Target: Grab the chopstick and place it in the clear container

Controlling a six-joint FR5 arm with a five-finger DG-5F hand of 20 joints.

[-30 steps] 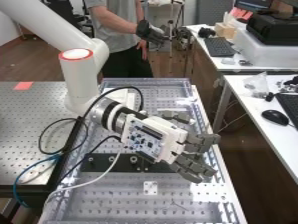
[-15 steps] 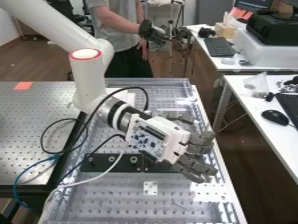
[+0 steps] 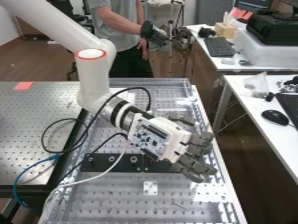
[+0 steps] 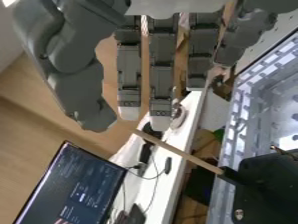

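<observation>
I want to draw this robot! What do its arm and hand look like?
The arm is smooth, round and white, with a red ring around one joint. Black and pale bands sit just before the hand. The hand has a white back with a blue-and-white circuit board, and chunky dark grey fingers. A black cable loops alongside.

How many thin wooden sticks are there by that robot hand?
1: the thin, light-brown wooden chopstick, slanting from near the dark grey fingers to a black mount. The hand may hide others.
</observation>
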